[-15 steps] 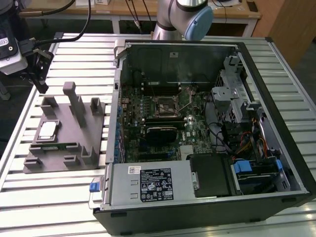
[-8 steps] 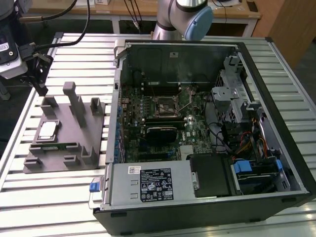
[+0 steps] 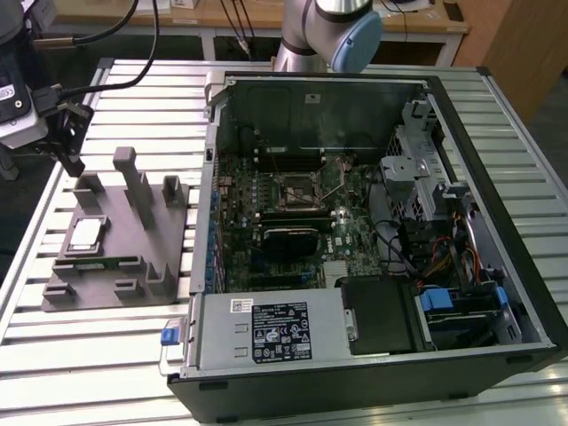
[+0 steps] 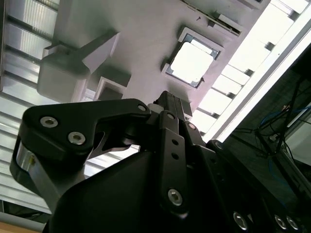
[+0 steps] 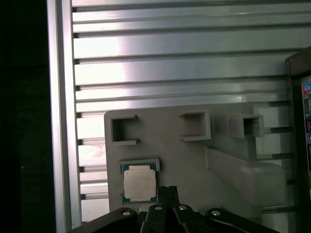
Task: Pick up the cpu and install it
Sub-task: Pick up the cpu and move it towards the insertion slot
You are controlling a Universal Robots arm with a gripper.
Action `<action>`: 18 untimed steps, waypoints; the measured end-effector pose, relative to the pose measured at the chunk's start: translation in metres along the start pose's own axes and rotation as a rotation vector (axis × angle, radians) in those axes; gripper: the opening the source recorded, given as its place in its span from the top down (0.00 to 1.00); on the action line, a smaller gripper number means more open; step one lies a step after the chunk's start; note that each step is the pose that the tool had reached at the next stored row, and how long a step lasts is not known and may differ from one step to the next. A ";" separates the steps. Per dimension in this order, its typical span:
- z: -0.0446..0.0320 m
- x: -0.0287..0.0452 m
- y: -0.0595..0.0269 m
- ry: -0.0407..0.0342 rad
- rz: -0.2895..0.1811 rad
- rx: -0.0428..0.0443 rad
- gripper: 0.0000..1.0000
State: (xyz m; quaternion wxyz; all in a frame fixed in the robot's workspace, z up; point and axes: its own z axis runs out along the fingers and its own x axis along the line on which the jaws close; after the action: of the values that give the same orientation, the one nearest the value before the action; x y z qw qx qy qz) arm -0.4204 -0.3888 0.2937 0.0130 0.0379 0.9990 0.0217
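Tool above the holder, cpu flat in its pocket

Grey holder block (image 5: 194,160) with upright posts sits under the tool (image 5: 167,190) on the slatted worktop (image 5: 170,58). The open computer case (image 3: 497,293) stands well off to the side. The cpu (image 5: 139,183) lies in the block's square recess just beside the tool's tip, with the arm angled down and the tool clenched on nothing.

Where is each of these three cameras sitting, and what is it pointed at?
Exterior view: off the arm, looking down on the slatted table, open computer case and grey holder; the arm shows.
First wrist view: on the arm, looking straight down at the cpu; the gripper shows.
Second wrist view: on the arm, looking slantwise along the gripper towards the holder.
All three share the cpu in its holder.
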 end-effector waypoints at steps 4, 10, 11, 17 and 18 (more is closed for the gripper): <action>0.0039 0.0033 -0.0004 0.0000 0.000 -0.0001 0.89; 0.0094 0.0076 -0.0014 -0.0002 0.000 -0.0002 0.89; 0.0103 0.0082 -0.0015 -0.0003 0.000 -0.0002 0.89; 0.0173 0.0125 -0.0022 -0.0001 0.000 -0.0001 0.89; 0.0185 0.0132 -0.0023 -0.0001 0.000 0.0000 0.89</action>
State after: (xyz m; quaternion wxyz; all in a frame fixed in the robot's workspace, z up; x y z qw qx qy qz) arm -0.4332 -0.3893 0.2748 0.0130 0.0378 0.9990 0.0217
